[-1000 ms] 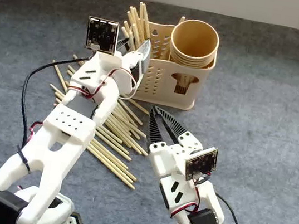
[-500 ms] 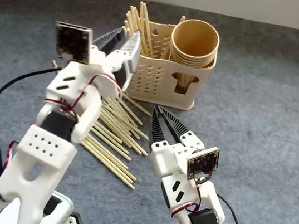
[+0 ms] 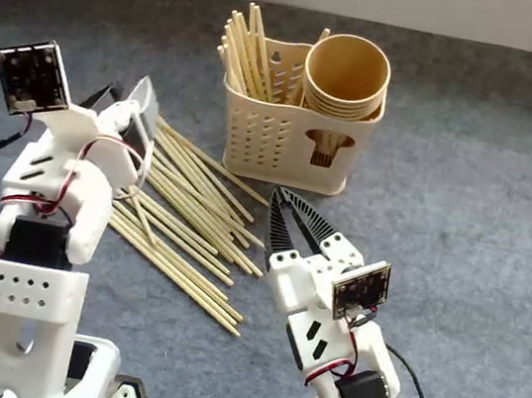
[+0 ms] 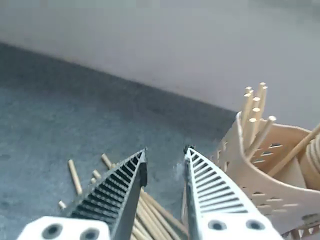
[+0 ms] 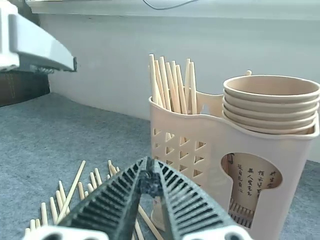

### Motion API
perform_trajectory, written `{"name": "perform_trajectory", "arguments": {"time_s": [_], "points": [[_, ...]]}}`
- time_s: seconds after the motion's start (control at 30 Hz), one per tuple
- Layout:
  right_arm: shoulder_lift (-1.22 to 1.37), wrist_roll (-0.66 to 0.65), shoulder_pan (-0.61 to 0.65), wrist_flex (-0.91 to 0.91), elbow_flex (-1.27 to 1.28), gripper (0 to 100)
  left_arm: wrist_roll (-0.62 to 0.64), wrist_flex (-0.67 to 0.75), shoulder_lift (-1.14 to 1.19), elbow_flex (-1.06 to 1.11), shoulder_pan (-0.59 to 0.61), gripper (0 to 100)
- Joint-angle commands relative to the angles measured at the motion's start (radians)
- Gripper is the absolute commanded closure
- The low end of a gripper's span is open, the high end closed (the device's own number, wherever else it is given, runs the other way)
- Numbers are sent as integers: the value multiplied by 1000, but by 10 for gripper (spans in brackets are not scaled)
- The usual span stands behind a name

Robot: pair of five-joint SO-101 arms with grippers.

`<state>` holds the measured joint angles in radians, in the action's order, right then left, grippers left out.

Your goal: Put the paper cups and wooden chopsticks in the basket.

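Observation:
A cream basket (image 3: 285, 142) stands at the back of the grey mat, with a stack of paper cups (image 3: 346, 76) in one compartment and several wooden chopsticks (image 3: 247, 44) upright in the other. Many loose chopsticks (image 3: 183, 217) lie fanned on the mat in front and to the left of it. My left gripper (image 3: 126, 96) hangs open and empty, raised left of the basket over the far end of the pile; its wrist view shows the gripper (image 4: 166, 150) with the basket (image 4: 260, 165) beyond. My right gripper (image 3: 277, 196) is shut with nothing in it, near the pile's right edge, pointing at the basket (image 5: 200, 145) and cups (image 5: 272, 105).
The grey mat (image 3: 480, 241) lies bare to the right of the basket. A pale wall (image 5: 110, 55) rises behind the mat's far edge. Part of the left arm (image 5: 35, 47) shows in the right wrist view.
My left gripper has drawn back from the basket's chopstick compartment, leftward and away. More of the loose pile is uncovered. The right arm has kept still.

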<state>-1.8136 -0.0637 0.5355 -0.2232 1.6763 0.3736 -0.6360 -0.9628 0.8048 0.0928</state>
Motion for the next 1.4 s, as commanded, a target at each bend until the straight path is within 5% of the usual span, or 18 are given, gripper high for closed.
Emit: {"name": "perform_trajectory", "arguments": {"time_s": [0.0, 0.5, 1.37], "points": [[-13, -2, -12, -2, 97, 994, 11, -101, -25, -7, 65, 864], [-13, -2, -12, -2, 97, 994, 75, -261, 31, -22, 74, 864], [-13, -2, -10, -2, 97, 994, 81, -262, 957, -501, 223, 864]]}}
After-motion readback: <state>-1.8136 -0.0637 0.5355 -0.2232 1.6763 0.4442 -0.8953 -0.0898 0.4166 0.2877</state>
